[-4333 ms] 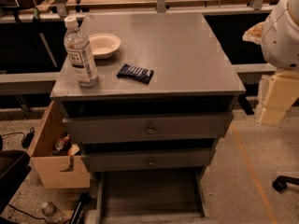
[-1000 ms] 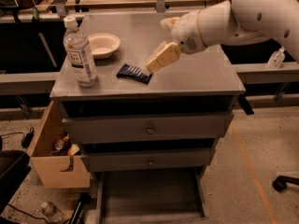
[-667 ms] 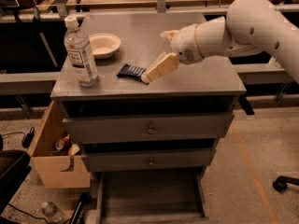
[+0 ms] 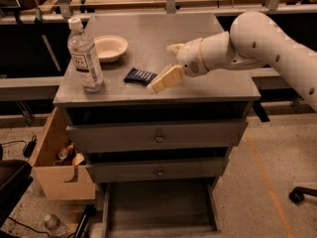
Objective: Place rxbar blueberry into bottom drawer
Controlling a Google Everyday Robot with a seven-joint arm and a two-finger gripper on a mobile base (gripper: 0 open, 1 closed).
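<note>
The rxbar blueberry (image 4: 139, 76), a flat dark navy bar, lies on the grey cabinet top (image 4: 198, 33), right of the water bottle. My gripper (image 4: 160, 68) reaches in from the right on a white arm and hangs low over the top. It is open, and its lower cream finger (image 4: 166, 78) touches or overlaps the bar's right end. It holds nothing. The bottom drawer (image 4: 158, 209) is pulled out at floor level, a wide shallow grey tray with nothing seen in it.
A clear water bottle (image 4: 85, 58) stands at the top's left edge, with a pale bowl (image 4: 110, 47) behind it. Two knobbed drawers (image 4: 158, 137) are closed above the tray. A tan cardboard box (image 4: 54, 175) sits on the floor to the left.
My gripper has come down and leftward toward the bar, from above its right side to touching or overlapping its right end. The bar, bottle and bowl have not moved.
</note>
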